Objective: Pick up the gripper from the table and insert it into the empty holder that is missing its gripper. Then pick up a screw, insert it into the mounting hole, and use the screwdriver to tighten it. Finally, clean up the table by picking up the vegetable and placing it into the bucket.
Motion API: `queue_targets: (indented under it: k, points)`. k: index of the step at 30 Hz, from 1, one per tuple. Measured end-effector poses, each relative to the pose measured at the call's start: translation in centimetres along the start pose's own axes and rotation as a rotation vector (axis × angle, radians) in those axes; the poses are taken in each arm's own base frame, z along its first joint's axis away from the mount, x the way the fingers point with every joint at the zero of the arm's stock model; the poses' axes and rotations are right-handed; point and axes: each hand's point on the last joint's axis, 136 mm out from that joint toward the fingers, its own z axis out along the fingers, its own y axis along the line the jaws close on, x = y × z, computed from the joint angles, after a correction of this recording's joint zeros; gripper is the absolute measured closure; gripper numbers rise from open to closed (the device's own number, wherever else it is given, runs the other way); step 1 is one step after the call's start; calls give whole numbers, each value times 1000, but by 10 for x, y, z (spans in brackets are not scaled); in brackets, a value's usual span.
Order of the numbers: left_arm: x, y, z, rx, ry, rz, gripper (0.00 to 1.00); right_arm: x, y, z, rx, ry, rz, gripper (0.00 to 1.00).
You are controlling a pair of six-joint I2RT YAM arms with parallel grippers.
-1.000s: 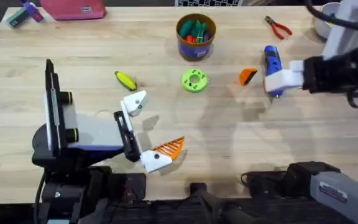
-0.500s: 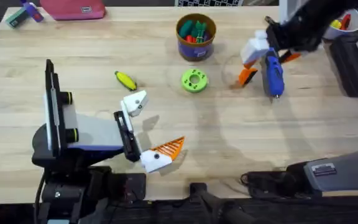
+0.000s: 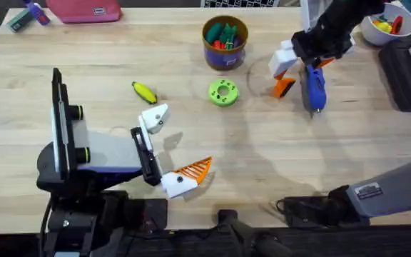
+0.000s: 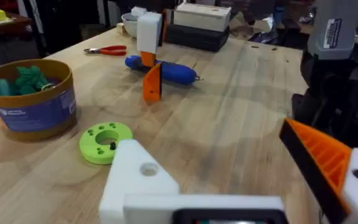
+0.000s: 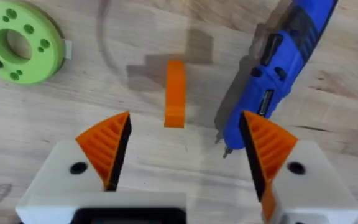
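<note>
Overhead: right tool wide open, empty, above orange gripper; screwdriver just beside.

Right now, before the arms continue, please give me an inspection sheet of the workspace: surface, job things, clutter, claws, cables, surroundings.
Surface: wooden table, dry and undamaged.
Job things: orange gripper standing on edge beside the blue screwdriver; empty white holder on the left arm; yellow vegetable on the table; bucket with green and orange toys inside.
Clutter: green disc, red pliers, white bowl, pink pouch.
Claws: right claw open, above the orange gripper; left claw has a pad on one finger.
Cables: black cable near the right arm's base.
Surroundings: black case at the right edge.
</note>
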Motion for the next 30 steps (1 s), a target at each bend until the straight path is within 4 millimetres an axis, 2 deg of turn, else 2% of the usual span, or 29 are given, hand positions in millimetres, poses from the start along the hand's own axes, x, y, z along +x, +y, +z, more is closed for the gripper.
queue_targets:
  k: [4,13,21,25,26,27,30]
  points:
    - [0,0,0,0,0,0,15,0,0,9,-3,3,-9,15]
    - [0,0,0,0,0,0,16,6,3,43,-6,36,0,38]
    - [0,0,0,0,0,0,15,4,3,48,-8,23,23,147]
    - [0,0,0,0,0,0,15,6,3,48,-8,29,26,369]
    - [0,0,0,0,0,0,16,6,3,48,-8,30,26,450]
    - [0,0,0,0,0,0,15,6,3,48,-8,31,28,540]
    - [0,0,0,0,0,0,15,7,3,48,-9,32,34,923]
